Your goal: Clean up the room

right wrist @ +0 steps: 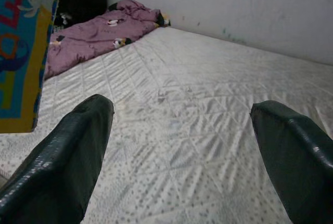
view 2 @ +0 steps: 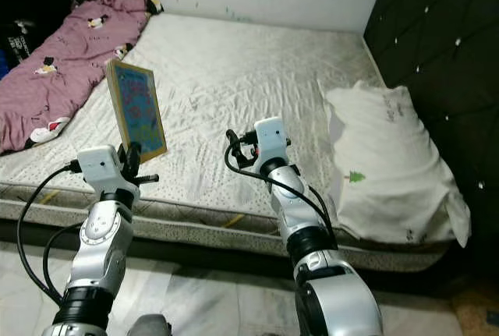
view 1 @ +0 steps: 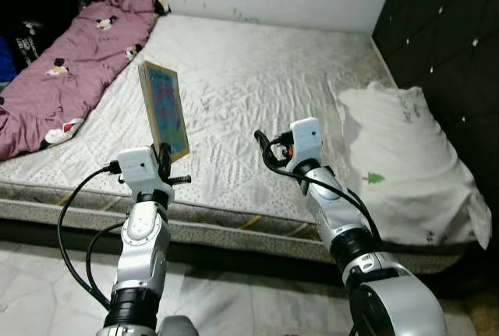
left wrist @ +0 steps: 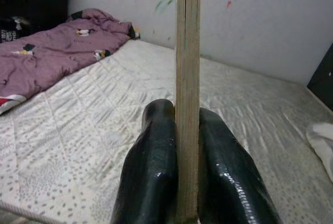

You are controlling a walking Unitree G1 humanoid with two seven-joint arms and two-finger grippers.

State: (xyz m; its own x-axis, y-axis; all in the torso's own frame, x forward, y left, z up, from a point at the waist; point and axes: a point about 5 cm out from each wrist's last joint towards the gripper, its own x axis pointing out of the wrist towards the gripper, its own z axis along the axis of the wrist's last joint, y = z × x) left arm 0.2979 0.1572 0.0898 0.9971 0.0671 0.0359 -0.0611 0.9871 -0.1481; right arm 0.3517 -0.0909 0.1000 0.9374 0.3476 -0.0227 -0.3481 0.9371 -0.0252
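Jaws of left gripper (left wrist: 186, 182) pinch upright, blue-faced, yellow-bordered board (view 1: 164, 108).

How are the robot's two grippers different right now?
The left gripper is shut on the colourful board, holding it upright on its edge; the right gripper is open and holds nothing. The left gripper sits nearer the purple blanket, the right nearer the white pillow. Both hover over the mattress.

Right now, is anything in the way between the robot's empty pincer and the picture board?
Nothing visible is. The right pincer hangs open above the bare mattress. The board stands upright to its left, clamped at its lower edge by the left pincer. Only open air and mattress lie between them.
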